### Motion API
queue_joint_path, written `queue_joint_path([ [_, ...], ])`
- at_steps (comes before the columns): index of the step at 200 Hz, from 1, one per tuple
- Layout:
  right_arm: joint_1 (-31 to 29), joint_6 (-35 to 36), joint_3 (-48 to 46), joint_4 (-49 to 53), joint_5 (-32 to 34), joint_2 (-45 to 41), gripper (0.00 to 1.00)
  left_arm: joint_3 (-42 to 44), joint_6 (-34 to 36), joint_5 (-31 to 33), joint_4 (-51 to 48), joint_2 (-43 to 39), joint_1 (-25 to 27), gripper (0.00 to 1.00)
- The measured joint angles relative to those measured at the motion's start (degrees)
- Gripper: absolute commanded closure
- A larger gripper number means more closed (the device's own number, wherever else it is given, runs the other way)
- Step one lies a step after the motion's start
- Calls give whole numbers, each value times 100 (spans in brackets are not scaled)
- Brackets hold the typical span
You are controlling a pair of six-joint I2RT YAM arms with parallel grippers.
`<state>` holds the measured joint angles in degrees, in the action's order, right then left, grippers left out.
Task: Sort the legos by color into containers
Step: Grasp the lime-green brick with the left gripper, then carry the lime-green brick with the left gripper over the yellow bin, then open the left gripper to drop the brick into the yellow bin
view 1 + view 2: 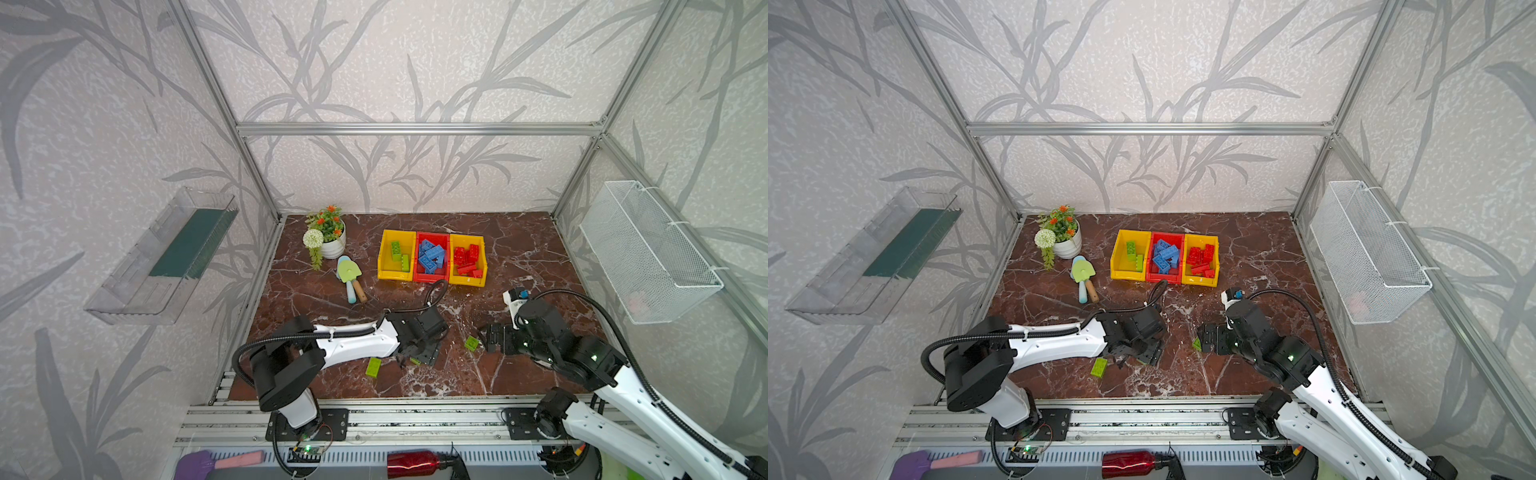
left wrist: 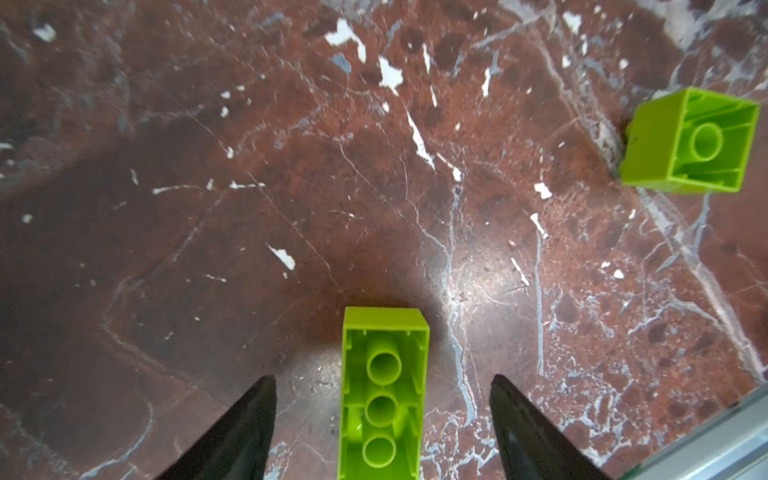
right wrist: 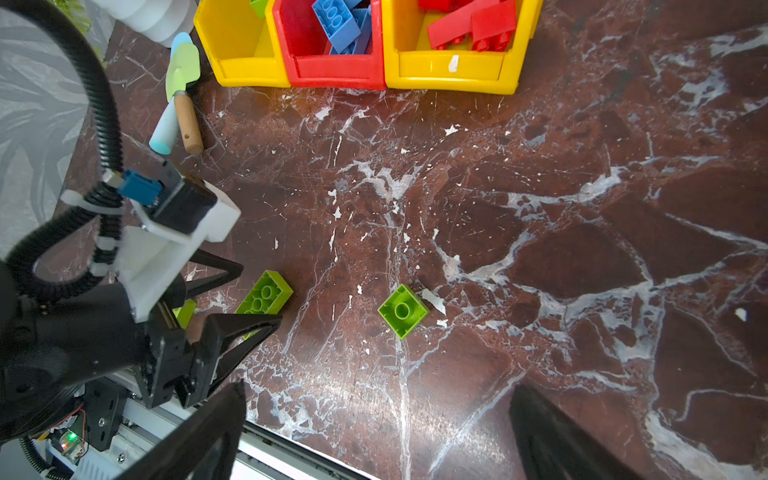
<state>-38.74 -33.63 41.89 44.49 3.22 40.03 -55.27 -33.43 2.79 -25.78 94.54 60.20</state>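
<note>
Lime-green legos lie loose near the table's (image 1: 519, 257) 6 o'clock edge. A long one (image 2: 384, 415) lies studs-down between the left gripper's (image 2: 383, 376) spread jaws, touching neither. At its 3 o'clock, a square one (image 3: 402, 311) faces the right gripper (image 3: 378, 386), which is wide apart and empty. The containers (image 1: 432, 279) sit toward 12 o'clock.

Bins: three joined, open-top, in a row at upper centre of both top views.
- Left yellow bin (image 1: 384, 266): two lime bricks (image 1: 397, 251).
- Red bin (image 1: 431, 277): heap of blue bricks (image 1: 432, 257).
- Right yellow bin (image 1: 467, 281): heap of red bricks (image 1: 467, 259).

Loose on the marble tabletop (image 1: 519, 257), lower centre:
- Lime 2x4 brick (image 1: 373, 367), flat, leftmost.
- Long lime brick (image 2: 382, 395), hollow side up, three tubes showing.
- Lime 2x2 brick (image 3: 402, 311), hollow side up, rightmost, apart from the others.
</note>
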Motion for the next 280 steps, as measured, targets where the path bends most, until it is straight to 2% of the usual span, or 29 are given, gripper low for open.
queue_joint_path([
  [37, 0, -22, -52, 7, 37, 0, 1, 0, -122, -11, 9, 90, 17, 33],
  [72, 0, -26, -57, 7, 42, 4, 1, 0, -214, -26, 7, 271, 26, 58],
  [89, 0, -26, -57, 7, 66, 4, 1, -44, -236, 13, -11, 393, 28, 59],
  [123, 0, -24, -57, 13, 111, 13, 1, -238, -219, 105, -116, 540, 28, 73],
  [170, 0, 7, 33, 59, 190, 129, 1, -713, -83, 474, -769, 599, -129, 75],
  [206, 0, 131, 299, 11, 323, 378, 1, -1655, 245, 531, -1145, 599, -1060, 75],
  [230, 24, 264, 503, -90, 385, 688, 1, -2647, 483, 533, -1351, 719, -1766, 75],
  [255, 166, 424, 673, -229, 361, 1023, 1, -3936, 704, 520, -1541, 1309, -2380, 75],
  [280, 481, 568, 782, -398, 223, 1296, 1, -5263, 905, 505, -1871, 2260, -2826, 75],
])
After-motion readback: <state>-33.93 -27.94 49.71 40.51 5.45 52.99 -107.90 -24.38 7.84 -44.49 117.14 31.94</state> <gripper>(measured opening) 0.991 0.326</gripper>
